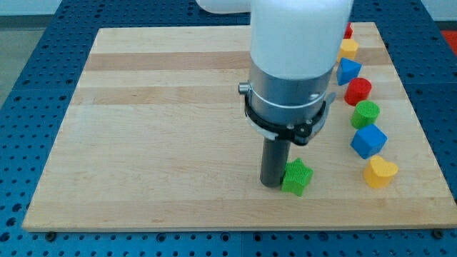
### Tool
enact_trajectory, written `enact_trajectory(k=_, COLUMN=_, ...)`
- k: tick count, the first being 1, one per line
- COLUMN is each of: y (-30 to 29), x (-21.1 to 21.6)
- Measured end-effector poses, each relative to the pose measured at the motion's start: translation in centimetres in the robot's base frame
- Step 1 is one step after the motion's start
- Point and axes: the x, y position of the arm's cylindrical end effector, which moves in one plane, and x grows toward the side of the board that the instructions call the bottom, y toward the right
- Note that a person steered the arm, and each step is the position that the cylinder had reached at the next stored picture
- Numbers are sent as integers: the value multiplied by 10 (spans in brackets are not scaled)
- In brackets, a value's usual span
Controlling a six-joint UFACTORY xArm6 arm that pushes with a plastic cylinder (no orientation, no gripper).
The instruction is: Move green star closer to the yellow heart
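Observation:
The green star lies near the board's bottom edge, right of centre. My tip is at the lower end of the dark rod, touching the star's left side. The yellow heart lies at the view's right, level with the star and well apart from it. The arm's white and grey body hides the board behind the rod.
A column of blocks runs up the right edge above the heart: a blue cube, a green cylinder, a red cylinder, a blue triangular block, a yellow block and a red block. The wooden board ends just below the star.

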Motion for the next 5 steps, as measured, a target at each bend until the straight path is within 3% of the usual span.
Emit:
enact_trajectory(k=1, y=1, x=-13)
enact_trajectory(k=5, y=70, x=38)
